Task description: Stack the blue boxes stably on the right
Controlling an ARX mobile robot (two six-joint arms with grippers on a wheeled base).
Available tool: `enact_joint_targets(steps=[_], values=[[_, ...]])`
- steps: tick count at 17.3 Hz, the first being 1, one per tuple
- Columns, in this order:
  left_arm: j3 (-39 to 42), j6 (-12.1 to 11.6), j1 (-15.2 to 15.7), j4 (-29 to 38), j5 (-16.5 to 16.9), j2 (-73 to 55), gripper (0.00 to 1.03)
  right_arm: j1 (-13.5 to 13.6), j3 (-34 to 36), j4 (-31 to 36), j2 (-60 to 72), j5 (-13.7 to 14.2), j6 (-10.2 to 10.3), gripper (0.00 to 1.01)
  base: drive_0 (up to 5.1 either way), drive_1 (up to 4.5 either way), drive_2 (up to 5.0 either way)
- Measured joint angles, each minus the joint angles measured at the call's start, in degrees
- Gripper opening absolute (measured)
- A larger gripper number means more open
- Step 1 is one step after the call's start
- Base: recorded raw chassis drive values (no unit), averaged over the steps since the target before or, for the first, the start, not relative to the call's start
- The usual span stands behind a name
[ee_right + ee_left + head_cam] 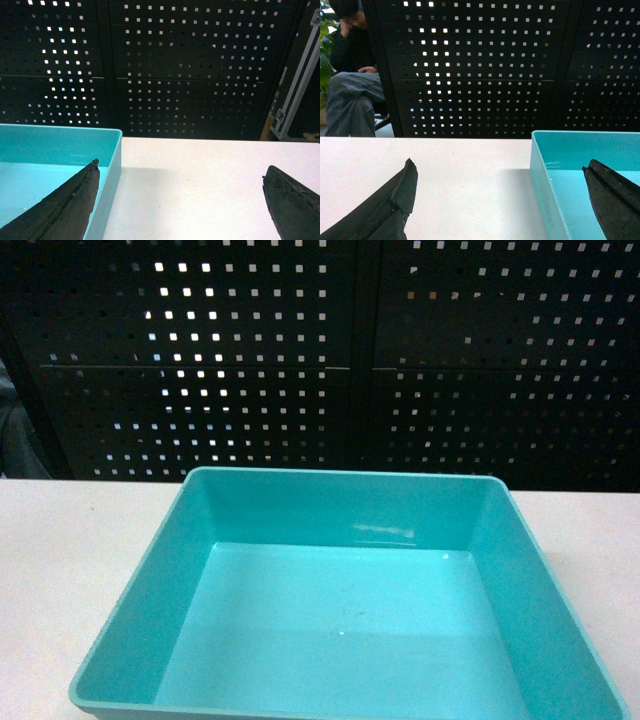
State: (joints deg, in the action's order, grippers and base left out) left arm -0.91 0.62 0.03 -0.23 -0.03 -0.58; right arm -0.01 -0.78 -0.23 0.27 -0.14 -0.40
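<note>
mostly the head view is filled by one turquoise tub [345,610], sitting on a white table [60,540] in the lower centre of the frame, its near rim cut off by the bottom edge. it is empty, with sloped walls and a glossy floor. behind it, across the upper half, stands a black perforated panel [320,350].

in the left wrist view the left gripper [507,200] is spread wide, one dark finger at lower left over the bare table, the other at lower right over the tub's inside, so the tub's left wall rises between them. it holds nothing. a seated person [350,70] shows at upper left.

in the right wrist view the right gripper [182,200] is likewise spread wide and empty, its left finger over the tub's inside at lower left, the other over the table at lower right, straddling the tub's right wall.

only one tub can be seen. whether another lies nested beneath it cannot be told, so stacking looks unstarted or unconfirmed; neither arm grips anything yet.
</note>
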Motion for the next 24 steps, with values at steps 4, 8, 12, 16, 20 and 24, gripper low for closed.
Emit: enact_joint_targets(steps=[4, 8, 12, 16, 20, 24], values=[[0.00, -0.02, 0.00, 0.00, -0.02, 0.00, 0.98, 0.00, 0.00, 0.00, 0.00, 0.00, 0.00, 0.98, 0.0, 0.00, 0.0], [0.00, 0.00, 0.00, 0.00, 0.00, 0.00, 0.98, 0.00, 0.00, 0.00, 0.00, 0.00, 0.00, 0.98, 0.0, 0.00, 0.0], [0.00, 0.00, 0.00, 0.00, -0.02, 0.00, 0.98, 0.00, 0.00, 0.00, 0.00, -0.02, 0.00, 0.98, 0.0, 0.00, 0.0], [0.00, 0.00, 0.00, 0.00, 0.00, 0.00, 0.98, 0.00, 0.00, 0.00, 0.00, 0.00, 0.00, 0.98, 0.0, 0.00, 0.0], [0.00, -1.01, -2.60, 7.02, -1.53, -3.78, 0.98, -5.40, 0.00, 10.67, 8.39, -4.39, 0.50, 0.98, 0.0, 0.00, 0.0], [-0.17, -1.62, -4.81, 12.09, -1.88, -10.19, 0.98, -6.45, -0.11, 16.81, 15.91, -4.66, 0.66, 0.98, 0.0, 0.00, 0.0]])
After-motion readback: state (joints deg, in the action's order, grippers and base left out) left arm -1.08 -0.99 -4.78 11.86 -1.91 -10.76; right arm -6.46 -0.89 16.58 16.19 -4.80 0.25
